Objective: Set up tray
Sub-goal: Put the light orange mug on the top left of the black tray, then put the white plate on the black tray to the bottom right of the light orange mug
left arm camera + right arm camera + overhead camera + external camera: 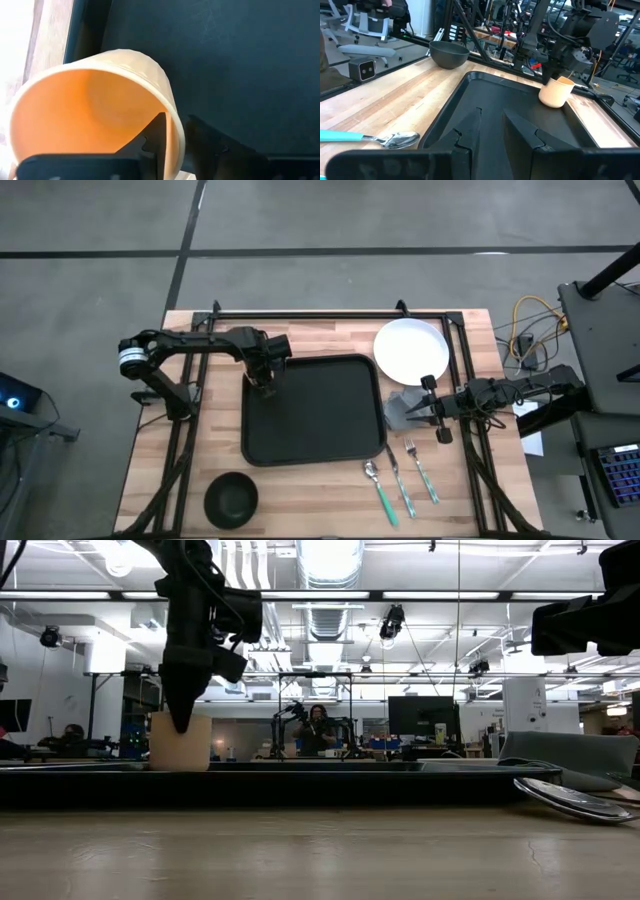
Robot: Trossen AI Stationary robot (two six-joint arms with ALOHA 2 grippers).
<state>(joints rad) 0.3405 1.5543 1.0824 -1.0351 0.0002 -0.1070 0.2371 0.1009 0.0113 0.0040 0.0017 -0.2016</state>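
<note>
High view: tray (315, 412), one, black, mid-table. Left gripper (262, 383) sits over its far-left corner, on one small cup that is barely visible under it; the rest of the tray floor is bare. Right gripper (412, 410) lies just off the tray's right rim, over one grey napkin (400, 412). Beyond that gripper, one white plate (411, 349), nothing on it. Nearer the table's front edge than that gripper, three utensils: spoon (378, 486), fork (399, 476), knife (422, 471). One dark bowl (231, 498), apparently empty, off the tray's front-left corner.

Low view: left gripper (182, 710) points down into the tan cup (181, 743), which stands upright on the tray (300, 783).

Left wrist view: cup (95, 120) empty; one finger (155, 135) inside its rim, the other outside, jaws slightly parted around the wall.

Right wrist view: right gripper (492, 131) holds nothing, fingers a narrow gap apart; tray (485, 100) ahead of it, one cup (556, 91) inside, bowl (449, 54) beyond.
</note>
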